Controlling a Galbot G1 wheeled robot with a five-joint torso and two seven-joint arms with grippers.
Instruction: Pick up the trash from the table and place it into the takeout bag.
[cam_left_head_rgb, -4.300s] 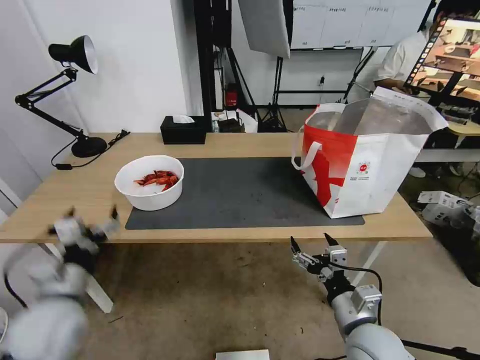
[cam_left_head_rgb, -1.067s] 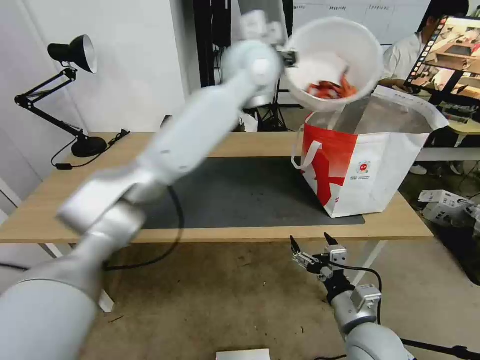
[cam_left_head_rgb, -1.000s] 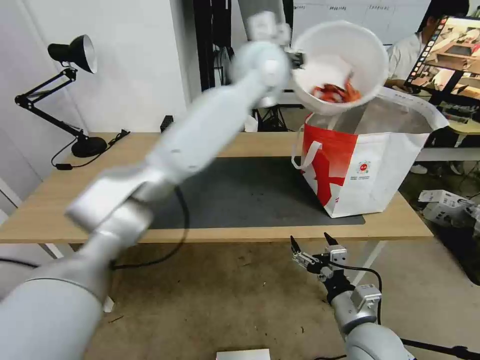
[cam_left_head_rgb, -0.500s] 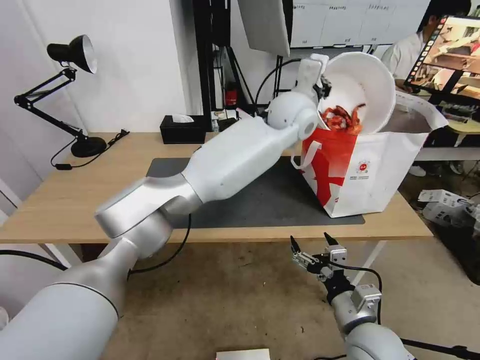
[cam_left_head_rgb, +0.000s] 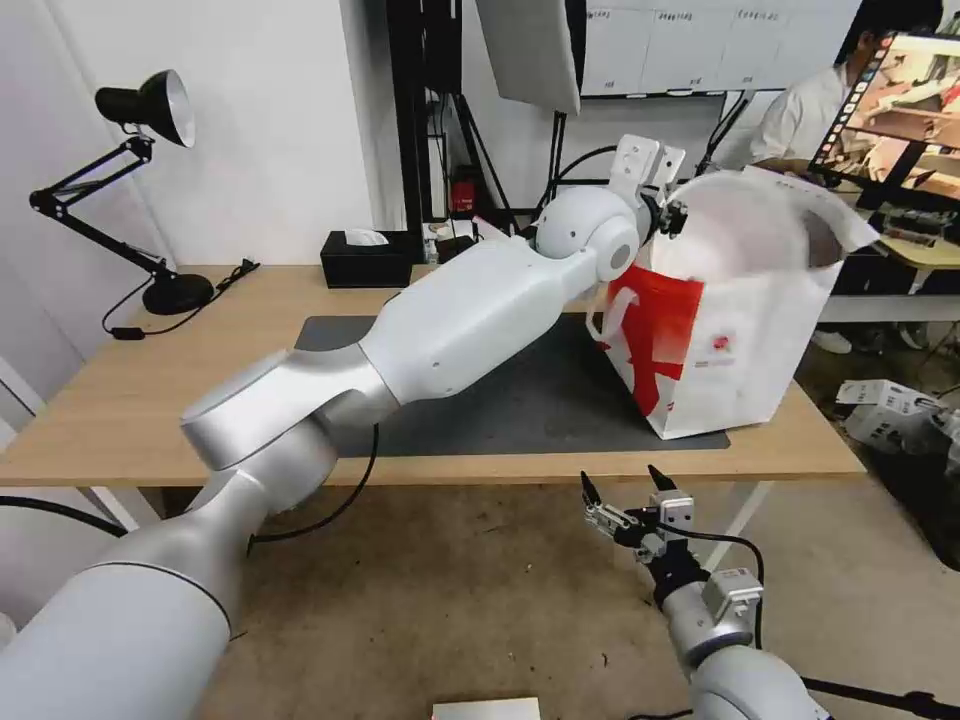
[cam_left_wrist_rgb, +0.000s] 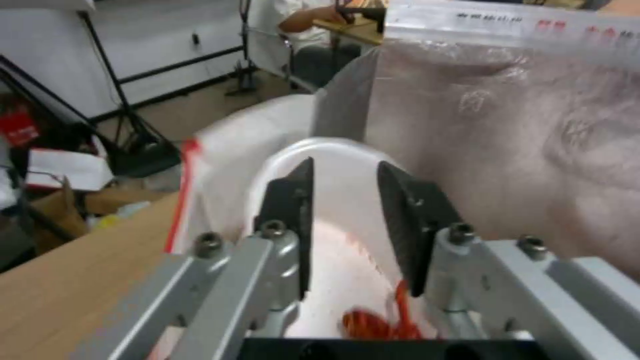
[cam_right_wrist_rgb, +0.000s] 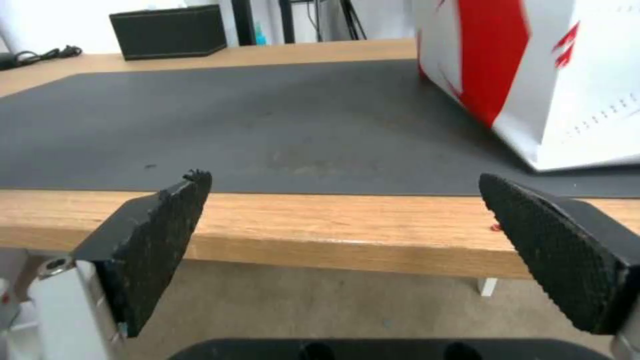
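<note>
The white bowl (cam_left_head_rgb: 735, 215) of red crayfish shells (cam_left_wrist_rgb: 373, 322) sits tipped inside the mouth of the red-and-white takeout bag (cam_left_head_rgb: 740, 345), which stands at the right end of the table (cam_left_head_rgb: 150, 400). My left gripper (cam_left_head_rgb: 673, 215) hovers at the bag's near rim. In the left wrist view it (cam_left_wrist_rgb: 345, 167) is open, with the bowl (cam_left_wrist_rgb: 347, 280) below its fingers and the foil lining (cam_left_wrist_rgb: 500, 125) beside it. My right gripper (cam_left_head_rgb: 624, 482) is held open in front of the table's front edge, its pads (cam_right_wrist_rgb: 167, 220) wide apart facing the bag (cam_right_wrist_rgb: 533, 75).
A dark grey mat (cam_left_head_rgb: 500, 390) covers the table's middle. A black tissue box (cam_left_head_rgb: 367, 260) and a black desk lamp (cam_left_head_rgb: 150, 110) stand at the back left. Cardboard boxes (cam_left_head_rgb: 885, 405) lie on the floor to the right.
My left arm lifted the bowl from the mat's left end, swung it over the bag and lowered it inside; its fingers have come off the rim. The right arm has not moved.
</note>
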